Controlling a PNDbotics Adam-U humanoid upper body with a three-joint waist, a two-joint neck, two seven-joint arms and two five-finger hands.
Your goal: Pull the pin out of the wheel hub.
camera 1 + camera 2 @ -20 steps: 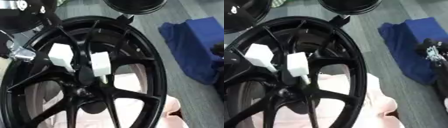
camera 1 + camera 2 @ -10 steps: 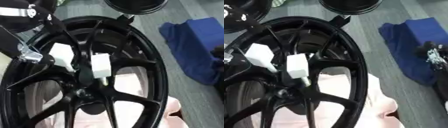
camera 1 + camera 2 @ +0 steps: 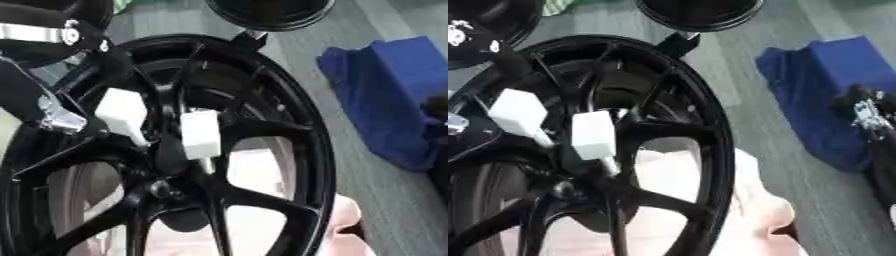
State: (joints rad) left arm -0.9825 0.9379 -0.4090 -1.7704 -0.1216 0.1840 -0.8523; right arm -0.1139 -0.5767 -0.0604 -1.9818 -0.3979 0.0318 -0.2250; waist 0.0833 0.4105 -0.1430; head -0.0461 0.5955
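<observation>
Right in the middle of everything sits the black wheel hub (image 3: 262,125), a big multi-spoke rim filling most of the view, so I'll place everything else off that.

Under its lower right rim there's a pale pink cloth (image 3: 737,210) showing through the spoke gaps and bunching out past the edge. Off to the right, well apart from the rim, is a blue cloth (image 3: 385,95) on the grey floor (image 3: 737,85). Just past the top of the rim is a round black thing (image 3: 271,11), only partly in view, and another dark round shape (image 3: 483,30) shows beyond the rim's upper left.

The pins: two white blocky-headed pieces stuck in near the hub centre. The right-hand pin (image 3: 200,134) stands with its long axis running roughly up-down in the view, head up, thin stem going down into the black centre. The left-hand pin (image 3: 122,115) is tilted, head up-left, stem pointing down-right toward the same centre. The spokes crowd both stems, and the centre boss hides where they end.

The robot's left arm comes in over the upper-left rim, and a silver joint sits just left of the tilted pin. Its left hand (image 3: 52,107) is a dark mass against the black spokes, so I can't tell what the fingers are doing. The right hand (image 3: 868,115) shows at the right edge over the blue cloth, same story, can't tell.

No readable writing or logos anywhere that I can make out.
</observation>
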